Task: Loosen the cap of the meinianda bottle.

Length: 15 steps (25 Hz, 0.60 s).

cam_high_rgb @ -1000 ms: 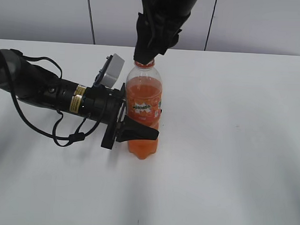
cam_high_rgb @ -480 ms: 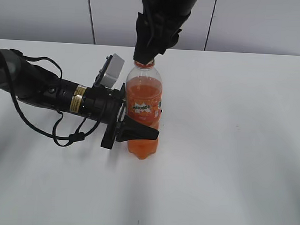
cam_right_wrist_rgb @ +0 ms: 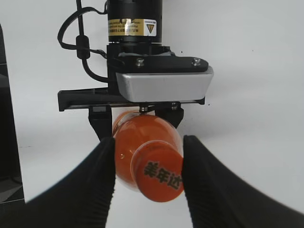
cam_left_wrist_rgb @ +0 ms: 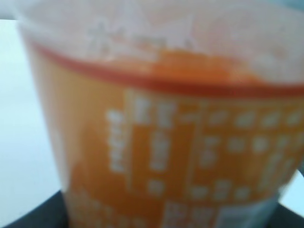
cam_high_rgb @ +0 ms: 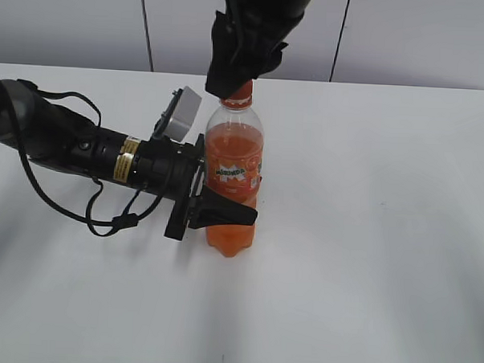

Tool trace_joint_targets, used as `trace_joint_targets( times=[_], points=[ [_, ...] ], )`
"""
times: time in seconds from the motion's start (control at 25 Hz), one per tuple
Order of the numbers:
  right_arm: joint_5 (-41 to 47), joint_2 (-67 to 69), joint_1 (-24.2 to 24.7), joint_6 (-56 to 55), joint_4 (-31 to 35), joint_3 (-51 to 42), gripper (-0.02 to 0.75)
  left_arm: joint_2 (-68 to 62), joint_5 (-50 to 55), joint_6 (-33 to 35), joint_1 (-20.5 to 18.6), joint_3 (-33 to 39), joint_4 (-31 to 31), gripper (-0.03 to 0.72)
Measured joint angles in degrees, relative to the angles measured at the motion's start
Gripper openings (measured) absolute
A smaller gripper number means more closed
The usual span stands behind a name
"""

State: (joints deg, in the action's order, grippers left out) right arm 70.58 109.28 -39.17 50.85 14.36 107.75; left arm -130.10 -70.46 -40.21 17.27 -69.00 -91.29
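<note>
The meinianda bottle [cam_high_rgb: 231, 169] stands upright on the white table [cam_high_rgb: 368, 235], full of orange drink, with its label facing me. My left gripper [cam_high_rgb: 225, 208] is shut on its lower body from the left; in the left wrist view the blurred orange label [cam_left_wrist_rgb: 166, 156] fills the frame. The orange cap [cam_high_rgb: 242, 91] sits on the neck, its dark lettering clear in the right wrist view [cam_right_wrist_rgb: 160, 175]. My right gripper [cam_right_wrist_rgb: 148, 159] hangs over it from above with its jaws open on either side. One black finger [cam_right_wrist_rgb: 102, 166] stands clear of the cap; the other lies close beside it.
The left arm [cam_high_rgb: 75, 146] lies low across the table's left half with a loose black cable [cam_high_rgb: 104, 216]. A grey panelled wall [cam_high_rgb: 409, 36] runs behind the table's far edge. White table surface lies to the right of and in front of the bottle.
The right gripper's jaws have spread apart and lifted slightly, so the orange cap now shows below them in the exterior view. The bottle and left gripper have stayed put.
</note>
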Motion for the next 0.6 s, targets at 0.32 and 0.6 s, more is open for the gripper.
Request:
trace_joint_targets(
  times=[0.32, 0.6],
  points=[
    [-0.01, -0.22, 0.0, -5.02, 0.04, 0.0, 0.355, 0.0, 0.0, -0.05, 0.0, 0.0, 0.0, 0.412],
    [-0.01, -1.79, 0.0, -22.41, -2.72, 0.0, 0.464, 0.0, 0.0, -0.05, 0.0, 0.0, 0.07, 0.412]
  ],
)
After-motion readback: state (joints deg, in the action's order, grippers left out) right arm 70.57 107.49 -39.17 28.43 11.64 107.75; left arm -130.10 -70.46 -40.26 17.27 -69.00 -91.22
